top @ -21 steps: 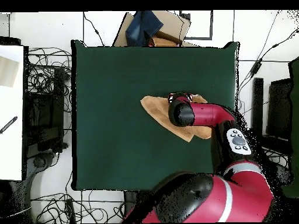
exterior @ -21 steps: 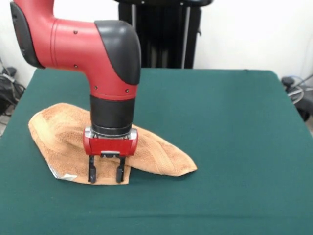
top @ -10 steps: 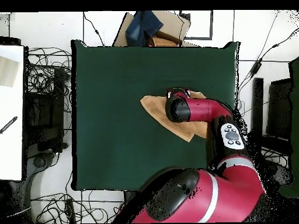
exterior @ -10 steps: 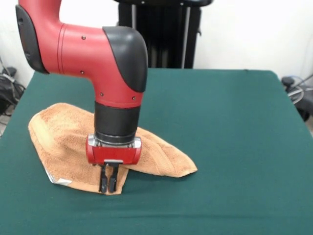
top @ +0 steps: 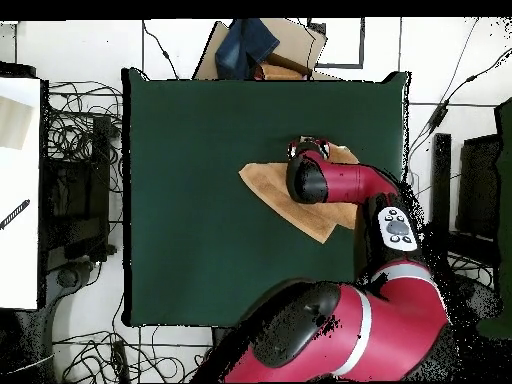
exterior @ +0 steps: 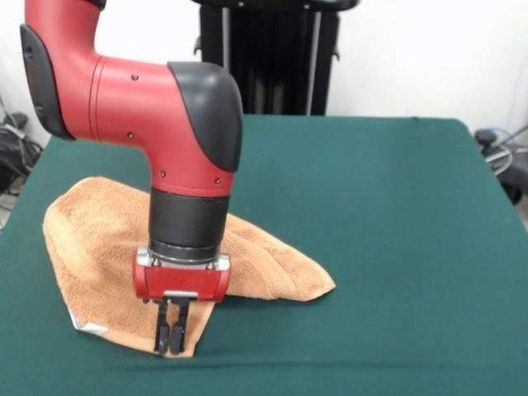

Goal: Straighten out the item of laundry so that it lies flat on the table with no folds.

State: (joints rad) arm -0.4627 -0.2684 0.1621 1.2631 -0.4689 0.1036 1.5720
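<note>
The claw (exterior: 171, 337) is seen with its fingers drawn narrowly together, pinching the front edge of the towel (exterior: 99, 239) just above the desk (exterior: 371, 206). Above it the red and black arm (exterior: 140, 99) is bent down from the top left of the front view. The peach-tan towel is found folded over itself, with one point stretched toward the desk's middle and a small white label (exterior: 86, 327) shown at the corner beside the claw
</note>
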